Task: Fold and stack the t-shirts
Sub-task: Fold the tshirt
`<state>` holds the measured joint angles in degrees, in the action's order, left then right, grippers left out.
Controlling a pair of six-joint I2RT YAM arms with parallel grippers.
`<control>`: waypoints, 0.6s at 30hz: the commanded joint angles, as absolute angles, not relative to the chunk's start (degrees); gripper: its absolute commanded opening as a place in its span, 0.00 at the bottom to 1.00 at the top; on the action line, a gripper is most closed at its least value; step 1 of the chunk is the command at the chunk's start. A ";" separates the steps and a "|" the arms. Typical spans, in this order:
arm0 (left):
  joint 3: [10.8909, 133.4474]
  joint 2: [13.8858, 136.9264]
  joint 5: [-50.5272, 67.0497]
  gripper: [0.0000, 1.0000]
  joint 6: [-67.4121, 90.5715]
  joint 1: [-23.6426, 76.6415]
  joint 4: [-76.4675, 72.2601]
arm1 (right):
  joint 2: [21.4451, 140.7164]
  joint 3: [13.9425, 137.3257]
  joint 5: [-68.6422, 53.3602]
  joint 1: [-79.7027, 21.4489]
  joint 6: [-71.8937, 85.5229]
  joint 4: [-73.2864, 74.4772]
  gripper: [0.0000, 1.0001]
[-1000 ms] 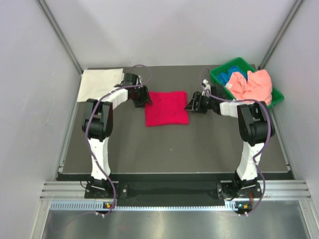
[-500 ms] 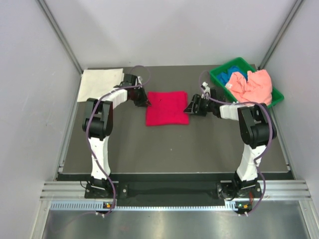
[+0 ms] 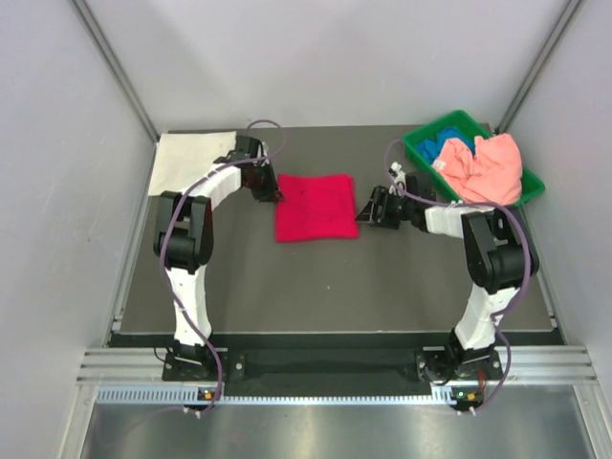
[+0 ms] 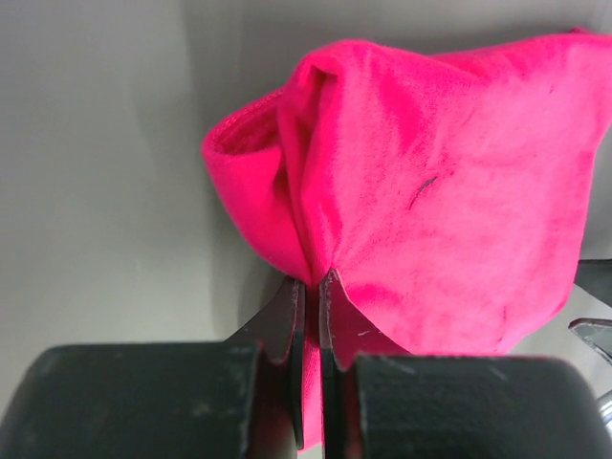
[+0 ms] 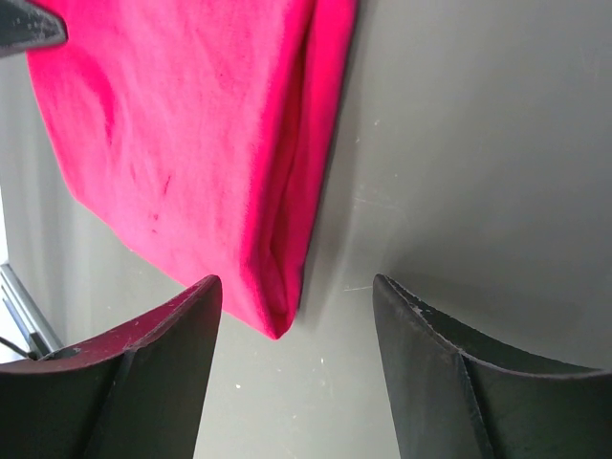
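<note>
Crimson-red t-shirt lies folded mid-bench. L fingers pinched shut on its left edge. R fingers spread wide at its right edge, gripping nothing. Far left: white folded t-shirt. Far right: green bin w/ salmon-pink t-shirt and blue t-shirt.

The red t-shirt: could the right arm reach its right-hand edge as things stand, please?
Probably yes: the right gripper stands open right beside the edge of the red t-shirt, with only bare table between them.

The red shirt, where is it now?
In the top view the red shirt lies centrally, its left edge pinched by the left gripper, the open right gripper just off its right edge.
</note>
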<state>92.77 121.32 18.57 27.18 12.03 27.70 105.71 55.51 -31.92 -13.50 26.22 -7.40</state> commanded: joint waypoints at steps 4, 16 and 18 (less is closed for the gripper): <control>88.24 116.54 14.69 0.03 29.53 11.60 29.79 | 101.43 55.28 -31.55 -14.15 25.84 -7.91 0.65; 88.77 119.62 12.56 0.49 29.62 9.49 25.51 | 98.09 55.20 -30.50 -14.15 24.43 -4.92 0.65; 88.94 120.23 13.18 0.52 29.62 9.49 24.70 | 98.17 55.20 -30.50 -14.15 24.34 -4.83 0.65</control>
<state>88.60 119.79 13.50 29.26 9.85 28.56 100.75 55.48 -30.98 -13.50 25.52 -4.69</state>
